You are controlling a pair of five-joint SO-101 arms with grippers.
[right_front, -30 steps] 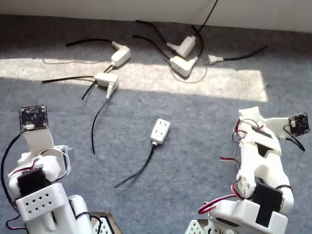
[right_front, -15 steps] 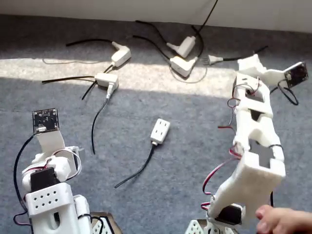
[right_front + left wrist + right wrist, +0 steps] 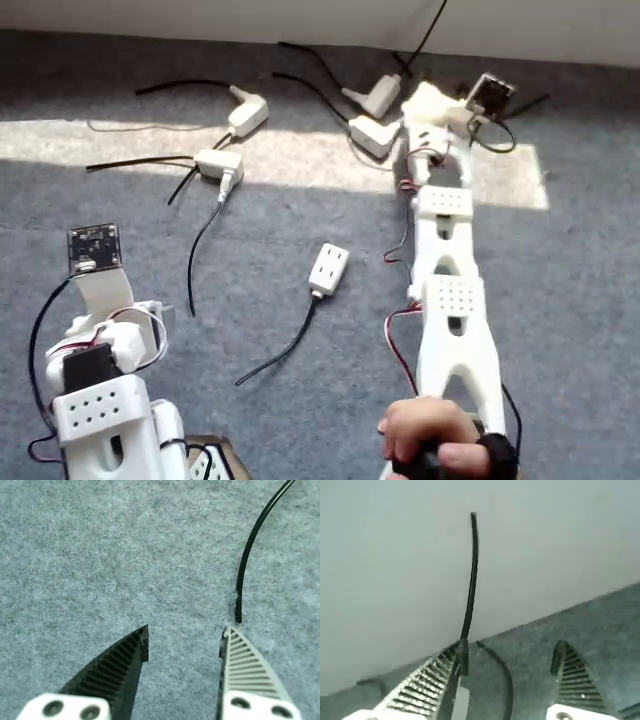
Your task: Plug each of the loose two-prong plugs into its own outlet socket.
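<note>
A white outlet socket (image 3: 329,268) with a black cord lies mid-carpet. Farther back lie white plugs and adapters on black cords: one (image 3: 247,112) and another (image 3: 218,163) at the back left, and a pair (image 3: 376,98) (image 3: 372,134) at the back centre. My right arm (image 3: 445,230) stretches far back, its wrist just right of that pair. My right gripper (image 3: 509,650) is open and empty, facing the wall, with a black cable (image 3: 470,580) running up it. My left gripper (image 3: 186,632) is open over bare carpet, a black cord end (image 3: 239,615) by its white fingertip.
A person's hand (image 3: 430,440) holds the base of the right arm at the front edge. The left arm (image 3: 95,370) stays folded at the front left. A sunlit band crosses the grey carpet (image 3: 300,150) at the back, with the wall (image 3: 300,15) behind.
The right arm unfolded from the front right and swung out to the back centre, covering the loose plug there. A hand appeared at its base. The left arm shifted slightly, then kept still.
</note>
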